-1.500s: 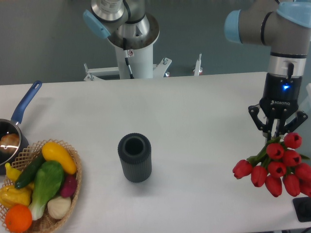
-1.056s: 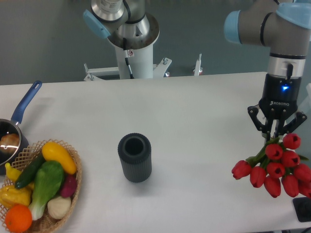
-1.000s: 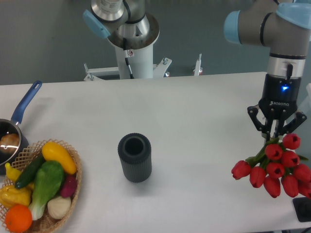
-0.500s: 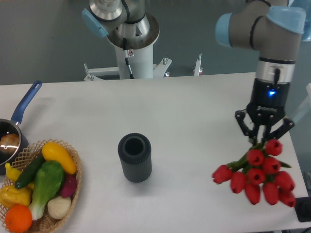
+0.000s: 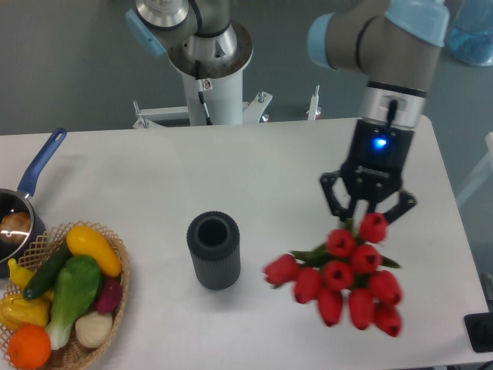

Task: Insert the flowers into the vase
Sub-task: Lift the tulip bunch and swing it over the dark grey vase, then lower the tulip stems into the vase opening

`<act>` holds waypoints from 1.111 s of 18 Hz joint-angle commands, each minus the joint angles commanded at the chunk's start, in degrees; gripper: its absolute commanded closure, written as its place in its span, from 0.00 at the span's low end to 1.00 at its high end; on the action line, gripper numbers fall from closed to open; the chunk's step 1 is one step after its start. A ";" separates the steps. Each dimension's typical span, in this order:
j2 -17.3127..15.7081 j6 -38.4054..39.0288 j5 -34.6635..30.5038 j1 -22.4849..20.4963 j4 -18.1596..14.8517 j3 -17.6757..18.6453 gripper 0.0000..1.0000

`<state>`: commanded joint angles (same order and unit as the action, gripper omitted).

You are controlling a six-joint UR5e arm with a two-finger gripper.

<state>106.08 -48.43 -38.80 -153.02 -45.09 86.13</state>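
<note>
The flowers, a bunch of red tulip buds with green leaves, hang in the air right of the table's middle. My gripper points down at a slant and is shut on the bunch at its top, where the stems are mostly hidden behind the buds. The vase, a dark ribbed cylinder with a thick round rim, stands upright on the white table to the left of the flowers, its mouth facing up and nothing in it. A gap of bare table lies between the vase and the nearest bud.
A wicker basket of fruit and vegetables sits at the front left corner. A blue-handled saucepan lies behind it at the left edge. The robot's white base column rises behind the table. A dark object sits at the front right corner.
The arm has carried the flowers leftward from the table's right edge toward the vase, with the largest shift in the last half second. The vase, basket and saucepan have not moved.
</note>
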 joint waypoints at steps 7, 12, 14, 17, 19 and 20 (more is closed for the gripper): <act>-3.51 -2.45 13.65 1.05 0.44 5.44 0.84; -5.18 -3.78 17.97 1.67 0.61 9.05 0.84; -6.32 -4.48 18.06 2.55 0.70 11.59 0.84; -7.91 -5.62 18.06 2.81 0.79 14.06 0.84; -8.26 -6.06 17.97 2.81 0.88 15.29 0.84; -8.52 -6.93 17.97 2.81 0.79 16.08 0.84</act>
<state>97.56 -55.36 -20.83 -150.21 -44.30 102.21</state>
